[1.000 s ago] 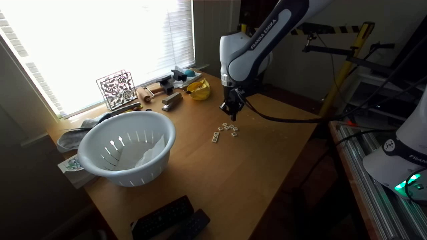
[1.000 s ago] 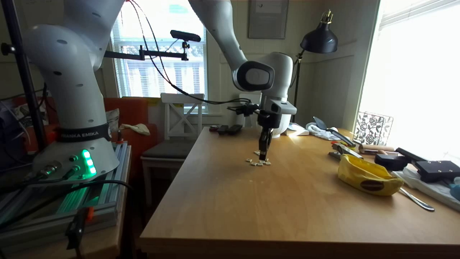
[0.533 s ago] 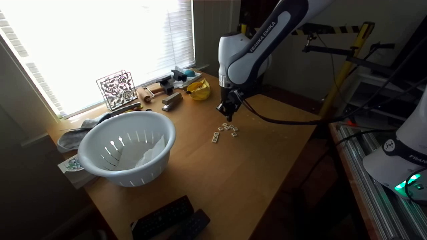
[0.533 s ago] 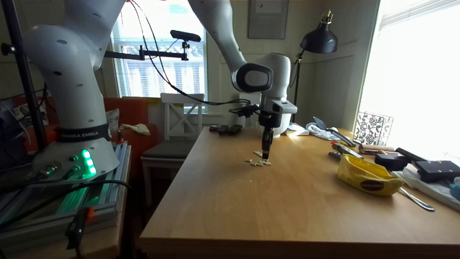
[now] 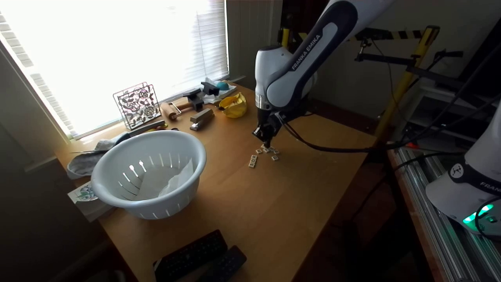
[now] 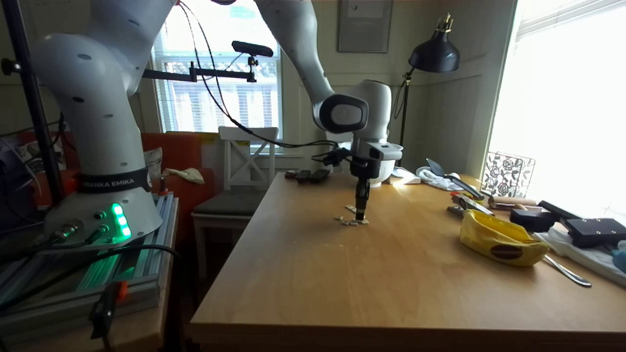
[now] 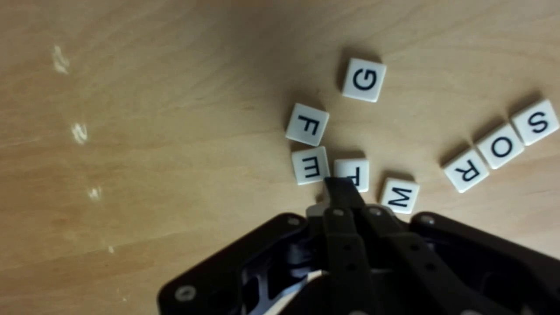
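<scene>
My gripper [image 7: 343, 186] is shut with nothing seen between its fingers, pointing down just above the white letter tiles. In the wrist view its tips cover part of the T tile [image 7: 351, 167]; whether they touch it I cannot tell. Left of the tips lies the E tile [image 7: 311, 165], with the F tile [image 7: 307, 124] and G tile [image 7: 364, 80] farther up. An M or W tile [image 7: 400, 195] is to the right. The R [image 7: 466, 170], O [image 7: 500, 146] and S [image 7: 535, 122] tiles form a slanted row. Whatever lies under the fingers is hidden.
A white colander [image 5: 148, 172] stands on the wooden table [image 5: 235, 203], with dark remotes [image 5: 191, 254] nearby. By the window are a stapler [image 5: 202, 118], a yellow banana-shaped pouch [image 5: 233, 105], a rolling pin [image 5: 169, 111] and a metal rose-pattern holder [image 5: 137, 105].
My gripper has come down toward the tiles and shifted slightly left in an exterior view. It has stayed shut, and the visible tiles look unmoved.
</scene>
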